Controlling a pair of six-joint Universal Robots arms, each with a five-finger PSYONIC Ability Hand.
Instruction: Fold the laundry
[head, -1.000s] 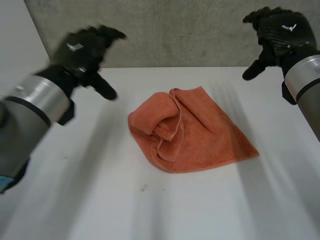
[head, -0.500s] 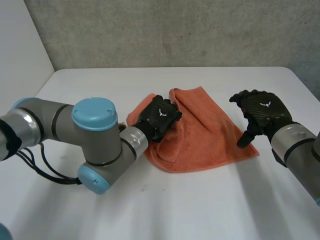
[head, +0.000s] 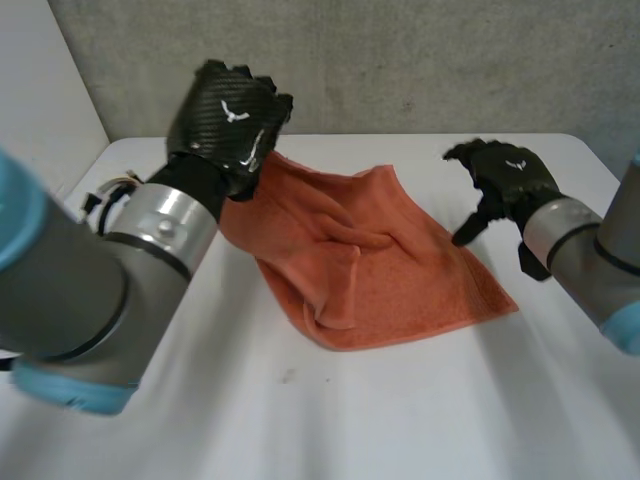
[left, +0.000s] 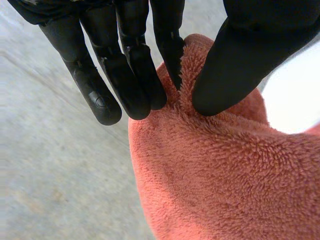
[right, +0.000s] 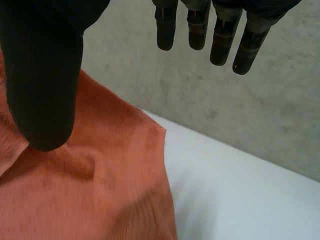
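Hiding pinched towel (head: 400, 280) corner: left hand (head: 228, 120)

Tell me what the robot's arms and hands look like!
The left hand and right hand are black, woven-looking, each with a small white mark on its back. The left arm and right arm are thick grey tubes with silvery wrists and light-blue caps.

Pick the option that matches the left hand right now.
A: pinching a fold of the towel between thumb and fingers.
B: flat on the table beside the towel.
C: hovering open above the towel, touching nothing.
A: the left hand has its thumb and fingers closed on a ridge of the orange towel, holding that end up off the table.
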